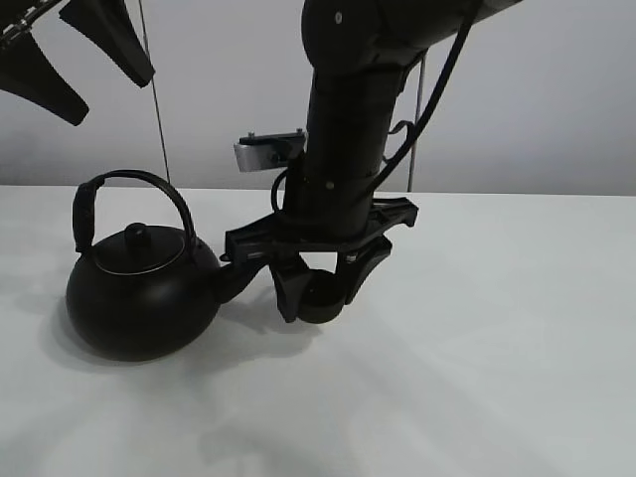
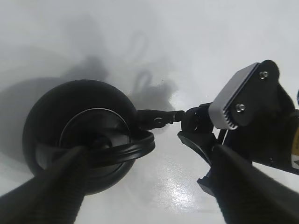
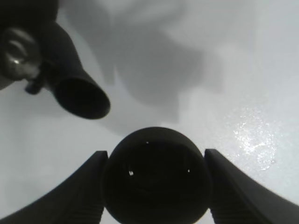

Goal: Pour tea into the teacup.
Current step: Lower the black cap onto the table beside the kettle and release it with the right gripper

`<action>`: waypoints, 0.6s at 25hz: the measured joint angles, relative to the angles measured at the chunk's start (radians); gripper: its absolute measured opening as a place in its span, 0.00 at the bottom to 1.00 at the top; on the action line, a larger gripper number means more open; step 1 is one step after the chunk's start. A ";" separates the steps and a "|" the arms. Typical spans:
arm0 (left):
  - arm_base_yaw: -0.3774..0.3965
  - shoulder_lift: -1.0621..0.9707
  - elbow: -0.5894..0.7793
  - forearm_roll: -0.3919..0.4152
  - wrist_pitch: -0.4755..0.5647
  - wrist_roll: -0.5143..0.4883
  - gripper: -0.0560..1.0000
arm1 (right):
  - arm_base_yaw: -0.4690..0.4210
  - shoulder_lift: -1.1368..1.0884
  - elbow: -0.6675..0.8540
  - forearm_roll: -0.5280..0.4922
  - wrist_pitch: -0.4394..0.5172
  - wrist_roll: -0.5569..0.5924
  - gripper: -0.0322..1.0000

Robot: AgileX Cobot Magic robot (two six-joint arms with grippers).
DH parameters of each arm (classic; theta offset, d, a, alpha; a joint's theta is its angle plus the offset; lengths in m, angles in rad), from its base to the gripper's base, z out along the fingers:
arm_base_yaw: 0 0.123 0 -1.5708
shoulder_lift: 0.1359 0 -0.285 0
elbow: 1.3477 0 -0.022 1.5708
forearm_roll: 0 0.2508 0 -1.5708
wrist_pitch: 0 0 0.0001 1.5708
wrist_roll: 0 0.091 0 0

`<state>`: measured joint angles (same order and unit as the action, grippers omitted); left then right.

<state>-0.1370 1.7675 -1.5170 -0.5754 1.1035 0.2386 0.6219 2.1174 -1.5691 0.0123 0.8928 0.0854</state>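
The white table (image 1: 497,378) runs from the front edge to the wall. The black kettle (image 1: 139,303) sits on it at the left, upright. Its lid (image 1: 139,248) is on and its arched handle (image 1: 139,179) stands up over the lid. Its spout (image 3: 81,95) points right, toward the middle of the table.

Just beyond the spout's mouth is the cup (image 3: 154,186), small, round and black, with its opening facing up. The right gripper (image 1: 318,296) has its jaws clenched on the cup, one finger (image 3: 70,196) pressed to each side. The spout's mouth is just beside the cup's rim but apart from it. The cup hangs very low; I cannot tell whether its base touches the table. A shadow lies under it.

The right arm comes steeply down from the top of the exterior view to this grip, with a small silver camera (image 1: 268,151) on its left side.

Higher up, at the far left, the left gripper (image 1: 114,99) hovers well above the kettle. Its jaws are spread wide and hold nothing. In its wrist view the kettle's lid and handle lie directly below.

Behind everything is a plain pale wall (image 1: 556,99).
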 joint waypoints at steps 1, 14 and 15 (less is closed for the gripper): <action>0.000 0.000 0.000 0.000 0.000 0.000 0.55 | 0.000 0.011 0.000 0.000 0.000 0.000 0.42; 0.000 0.000 0.000 0.000 0.000 0.000 0.55 | -0.058 0.040 0.000 -0.003 -0.025 0.018 0.42; 0.000 0.000 0.000 0.000 0.000 0.000 0.55 | -0.062 0.040 0.000 -0.003 -0.027 0.018 0.42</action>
<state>-0.1370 1.7675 -1.5170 -0.5754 1.1035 0.2386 0.5604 2.1579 -1.5691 0.0091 0.8655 0.1038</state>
